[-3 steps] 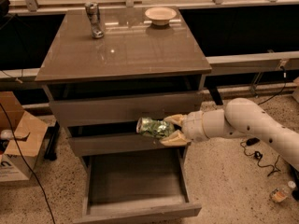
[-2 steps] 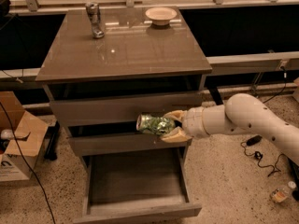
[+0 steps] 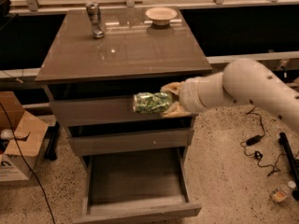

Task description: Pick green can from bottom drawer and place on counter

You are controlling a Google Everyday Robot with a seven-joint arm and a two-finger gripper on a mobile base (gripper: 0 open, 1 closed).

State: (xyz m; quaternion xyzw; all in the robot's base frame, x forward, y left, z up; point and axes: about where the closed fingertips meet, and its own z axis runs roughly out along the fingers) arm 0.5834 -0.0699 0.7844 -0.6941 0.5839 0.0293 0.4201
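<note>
Counter [image 3: 126, 55] - glossy grey-brown square top with light glare. Silvery can at its 11 o'clock corner, cream bowl [image 3: 161, 15] at 1 o'clock by the far edge. Speckled stone floor. Cardboard box [image 3: 18, 143] at 9 o'clock from the cabinet, black cable [image 3: 254, 143] and small bottle [image 3: 280, 192] on the floor around 4 o'clock. Rail and dark panel run behind the counter.

Can [image 3: 152, 102] is shiny green with pale blotches and a silvery left end, lying sideways. It is in the air in front of the top drawer's face, just under the counter's front edge and not touching the top.

My gripper [image 3: 166, 100] comes in from 3 o'clock. The fingers are closed onto the can's right end, one above and one below, and the can sticks out toward 9 o'clock.

Bottom drawer [image 3: 135, 211] is pulled out toward 6 o'clock; its bare wooden floor shows. The two drawers above are shut or nearly so. I cannot tell what the bowl holds.
</note>
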